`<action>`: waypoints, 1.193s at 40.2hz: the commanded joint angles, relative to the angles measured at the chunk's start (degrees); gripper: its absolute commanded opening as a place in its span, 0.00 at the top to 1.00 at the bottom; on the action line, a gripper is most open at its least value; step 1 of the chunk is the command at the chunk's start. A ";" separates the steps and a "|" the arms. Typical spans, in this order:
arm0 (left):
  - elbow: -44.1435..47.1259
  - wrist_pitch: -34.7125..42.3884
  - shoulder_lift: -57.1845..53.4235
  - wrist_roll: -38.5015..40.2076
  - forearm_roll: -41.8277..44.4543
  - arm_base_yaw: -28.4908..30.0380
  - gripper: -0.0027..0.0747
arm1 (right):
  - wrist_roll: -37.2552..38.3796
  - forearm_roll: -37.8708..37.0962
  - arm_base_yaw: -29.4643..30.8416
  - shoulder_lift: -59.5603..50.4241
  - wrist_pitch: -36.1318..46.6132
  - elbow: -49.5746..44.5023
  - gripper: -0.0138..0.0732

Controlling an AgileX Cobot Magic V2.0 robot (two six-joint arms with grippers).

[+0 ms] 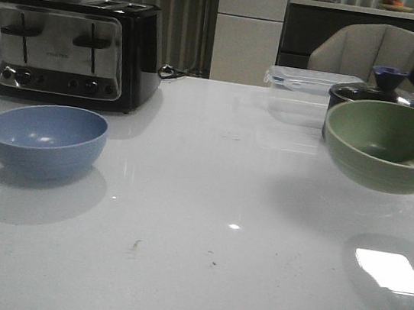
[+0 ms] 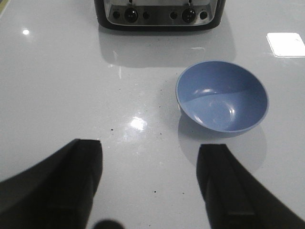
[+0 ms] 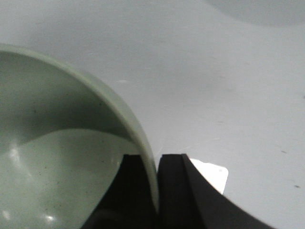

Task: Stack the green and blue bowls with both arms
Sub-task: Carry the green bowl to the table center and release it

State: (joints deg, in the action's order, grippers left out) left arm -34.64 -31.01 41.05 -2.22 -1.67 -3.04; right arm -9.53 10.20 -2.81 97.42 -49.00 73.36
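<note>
Front view: right gripper [image 3: 157, 191] is pinching green bowl [image 1: 386, 145] aloft at right; blue bowl [image 1: 45, 138] is sitting lower left, unstacked; left gripper [image 2: 150, 186] is hanging open.

Blue bowl [image 2: 222, 97] on white table [image 2: 57, 86], near toaster [image 2: 159, 14], beyond parted jaws

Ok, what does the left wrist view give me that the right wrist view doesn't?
Only the left wrist view shows the blue bowl sitting upright on the table, the toaster beyond it, and the open left claw with nothing between its fingers. Only the right wrist view shows the green bowl, with the right claw pinching its rim, one finger inside and one outside. Both show the white table.
</note>
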 commanded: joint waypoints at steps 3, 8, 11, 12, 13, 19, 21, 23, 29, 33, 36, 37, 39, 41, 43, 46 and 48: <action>-1.59 4.21 0.09 -0.04 -0.60 -0.37 0.35 | -0.73 1.16 -8.80 -2.44 0.78 1.70 0.78; -1.59 4.21 0.09 -0.04 -0.60 -0.37 0.35 | -0.63 3.13 -15.98 -0.55 2.61 1.70 0.78; -1.59 4.21 0.09 -0.04 -0.60 -0.37 0.35 | -0.63 4.75 -18.76 1.34 4.25 1.70 0.78; -1.59 4.21 0.09 -0.04 -0.60 -0.37 0.35 | -0.63 5.05 -19.42 1.71 4.66 1.70 0.78; -1.59 4.21 0.09 -0.04 -0.60 -0.37 0.35 | -0.54 5.38 -20.13 2.45 4.99 1.70 0.78; -1.59 4.21 0.09 -0.04 -0.60 -0.37 0.35 | -0.43 6.96 -21.59 5.47 6.88 1.75 0.77; -1.59 4.21 0.09 -0.04 -0.60 -0.37 0.35 | -0.48 7.10 -21.43 6.06 13.19 1.82 0.34; -1.59 4.21 0.09 -0.04 -0.60 -0.37 0.35 | -0.74 7.10 -21.49 4.65 13.47 1.63 0.34; -1.59 4.21 0.09 -0.04 -0.60 -0.37 0.35 | -4.89 7.10 -22.74 -3.17 13.97 -0.41 0.34; -1.59 4.21 0.09 -0.04 -0.60 -0.37 0.35 | -8.78 6.88 -24.84 -9.78 15.49 -4.34 0.34; -1.59 4.21 0.09 -0.04 -0.60 -0.37 0.35 | -9.19 6.43 -26.00 -15.06 16.75 -7.81 0.34; -1.59 4.21 0.09 -0.04 -0.60 -0.37 0.35 | -9.19 6.37 -26.24 -17.17 17.24 -8.94 0.34; -1.59 4.21 0.09 -0.04 -0.60 -0.37 0.35 | -9.19 6.26 -26.39 -20.89 17.84 -11.91 0.34; -1.59 4.21 0.09 -0.04 -0.60 -0.37 0.35 | -9.19 6.13 -26.39 -24.05 18.19 -14.06 0.34; -1.59 4.21 0.09 -0.04 -0.60 -0.37 0.35 | -9.19 5.84 -26.39 -27.61 18.42 -16.50 0.34; -1.59 4.21 0.09 -0.04 -0.60 -0.37 0.35 | -9.19 5.38 -26.39 -32.44 18.41 -19.76 0.34; -1.59 4.21 0.09 -0.04 -0.60 -0.37 0.35 | -9.19 5.38 -26.39 -35.96 18.23 -21.93 0.34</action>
State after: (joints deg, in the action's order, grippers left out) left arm -34.64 -31.01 41.05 -2.26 -1.67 -3.04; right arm -17.91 15.67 -29.20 67.55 -34.07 52.95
